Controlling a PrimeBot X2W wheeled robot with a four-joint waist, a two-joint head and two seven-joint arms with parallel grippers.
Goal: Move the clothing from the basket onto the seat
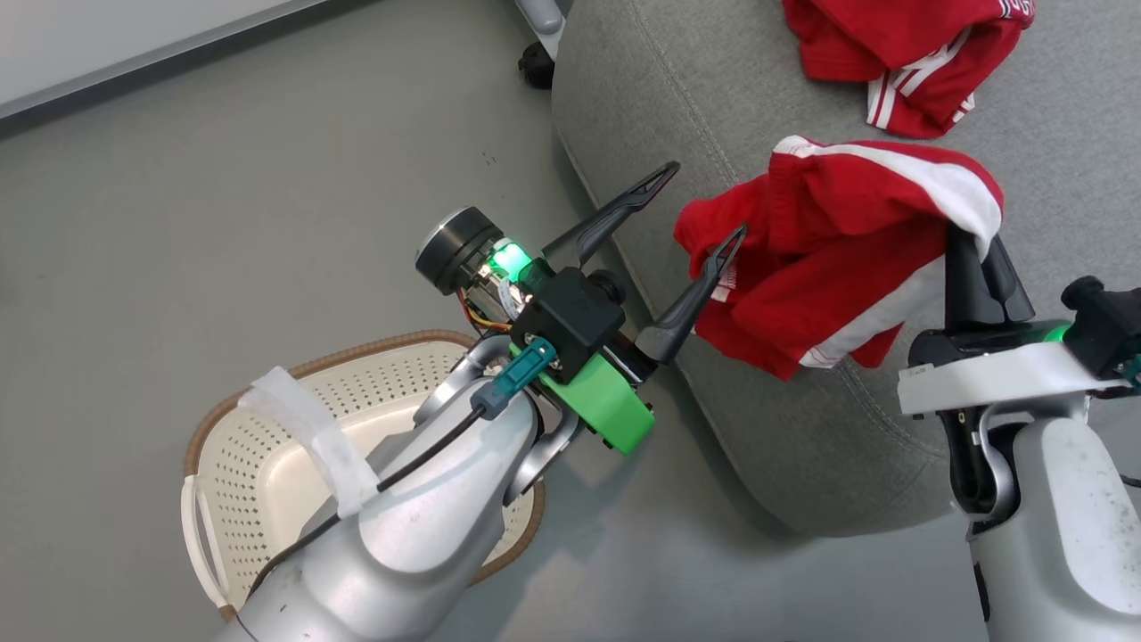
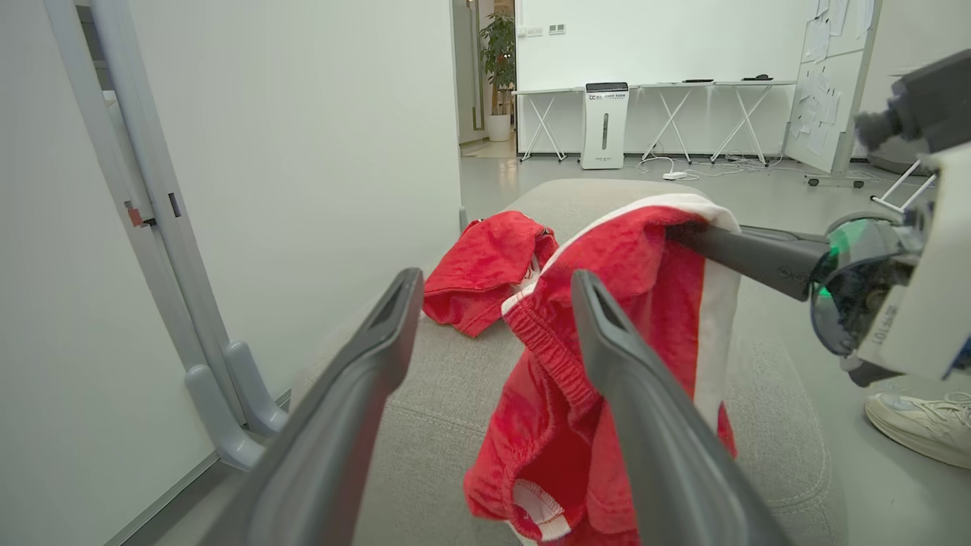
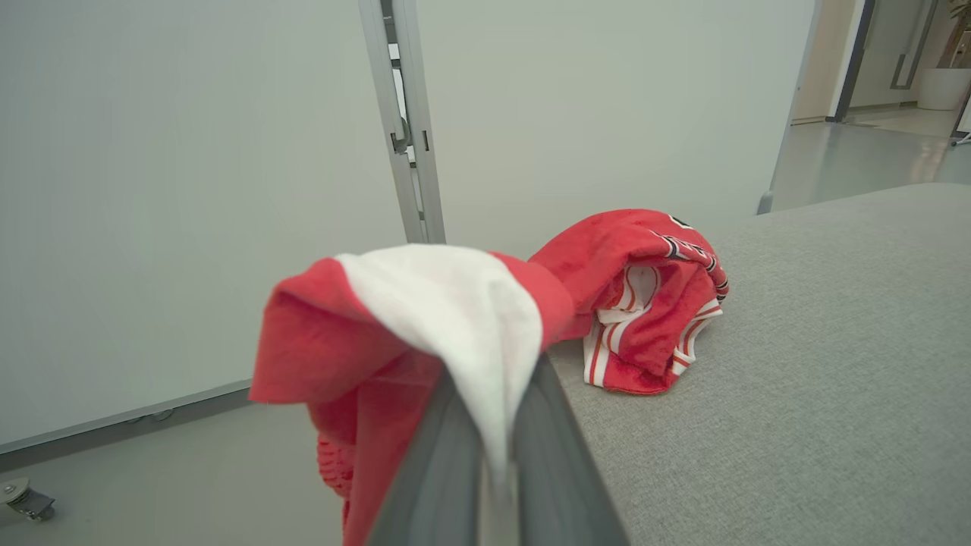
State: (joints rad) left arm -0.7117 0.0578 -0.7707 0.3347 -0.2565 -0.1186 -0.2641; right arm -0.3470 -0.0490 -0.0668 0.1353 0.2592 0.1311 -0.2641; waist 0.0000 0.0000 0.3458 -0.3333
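Now the right gripper (image 1: 976, 254) is pinched tight on the white-striped edge of a red garment (image 1: 820, 259), which hangs from the closed fingers over the rounded front edge of the grey seat (image 1: 677, 98), with its lower folds drooping down the cushion's side. Just beside it, the left gripper (image 1: 704, 199) is spread wide with nothing between its fingers. One fingertip (image 1: 733, 239) sits at the garment's near fold, though I cannot tell whether it touches the cloth. Farther back on the seat lies the jersey (image 1: 900, 53), crumpled and apart from the held piece. The basket (image 1: 258, 446) rests on the floor beneath the left forearm, well apart from both garments. Around the seat, a pale partition panel with a grey metal foot (image 2: 227, 409) stands close along one side. A dark caster (image 1: 537, 64) sits by the seat's corner, and a person's white shoe (image 2: 922, 425) rests on the floor near the right arm.
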